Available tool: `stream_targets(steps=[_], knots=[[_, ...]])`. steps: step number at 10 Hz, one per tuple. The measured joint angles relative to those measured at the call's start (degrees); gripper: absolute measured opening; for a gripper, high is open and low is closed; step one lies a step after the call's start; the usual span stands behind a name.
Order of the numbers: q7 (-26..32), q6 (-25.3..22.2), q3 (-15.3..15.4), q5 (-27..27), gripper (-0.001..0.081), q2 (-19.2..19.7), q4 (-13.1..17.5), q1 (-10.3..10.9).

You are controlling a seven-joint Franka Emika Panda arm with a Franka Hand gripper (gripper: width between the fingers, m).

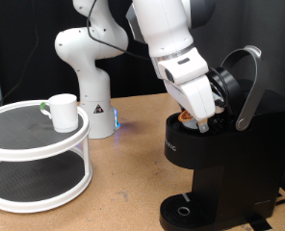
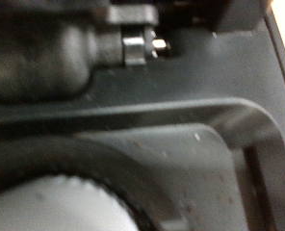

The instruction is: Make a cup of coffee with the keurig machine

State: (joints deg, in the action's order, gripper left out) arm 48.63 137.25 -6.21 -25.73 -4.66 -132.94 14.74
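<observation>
Keurig (image 1: 215,159) with lid raised; hand (image 1: 202,123) lowered into the open pod chamber, where an orange-topped pod (image 1: 186,116) shows; grip state cannot be told. Cup (image 1: 62,111) sits on the white tiered stand (image 1: 37,154), well apart from the drip tray (image 1: 184,210): brewing not begun

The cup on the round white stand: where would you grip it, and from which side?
Probably by the rim, from above. The cup stands upright on the stand with its mouth open upward and nothing over it. Its handle points towards the exterior view's left, so one finger could go inside the wall on the opposite side. The gripper is at the keurig machine, lid raised.
</observation>
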Motion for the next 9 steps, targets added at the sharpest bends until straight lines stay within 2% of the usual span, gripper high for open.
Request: stream_targets(steps=[4, 9], knots=[[2.3, -2.4, -0.3, -2.8, 0.0802, -1.9, 0.9, 0.0], [2.6, -11.9, -1.3, 0.5, 0.0802, -4.1, 1.8, -0.3]])
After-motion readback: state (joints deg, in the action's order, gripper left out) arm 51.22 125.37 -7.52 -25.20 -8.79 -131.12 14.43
